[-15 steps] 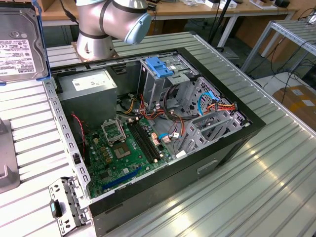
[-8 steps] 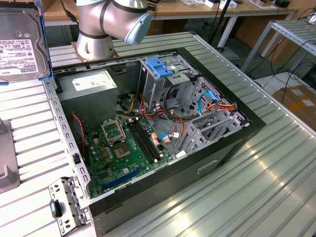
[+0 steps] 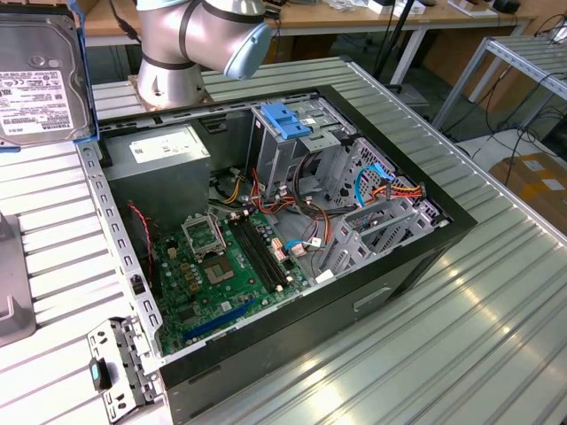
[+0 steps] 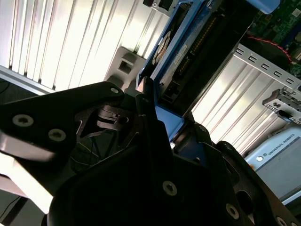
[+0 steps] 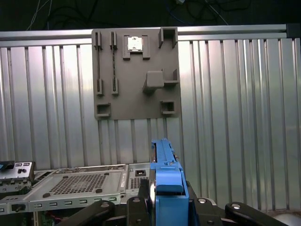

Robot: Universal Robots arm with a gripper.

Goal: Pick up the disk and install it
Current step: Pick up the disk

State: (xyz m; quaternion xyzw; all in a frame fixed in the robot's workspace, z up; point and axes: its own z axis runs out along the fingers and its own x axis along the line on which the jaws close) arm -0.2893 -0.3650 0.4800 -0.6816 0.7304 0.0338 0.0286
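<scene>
Black fingers [image 5: 138,212] clamp the blue-framed disk [image 5: 167,172] on edge above the ribbed tabletop [image 5: 225,117], near the open computer case [image 3: 390,283].

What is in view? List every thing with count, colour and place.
disk: one, grey with blue frame, held off the table in the tool.
computer case: one, black, open, lying on the table.
circuit board: one, green, inside the case.
power supply: one, grey, inside the case, near the arm.
latch piece: one, light blue, inside the case, near the arm.
cables: several, red, orange and blue, inside the case.
slotted plate: one, grey, on the table.
table: one, ribbed silver metal, under everything.
arm: one, silver with light-blue cap, beyond the case in the exterior view.
tool: one, black, shut on the disk.
</scene>
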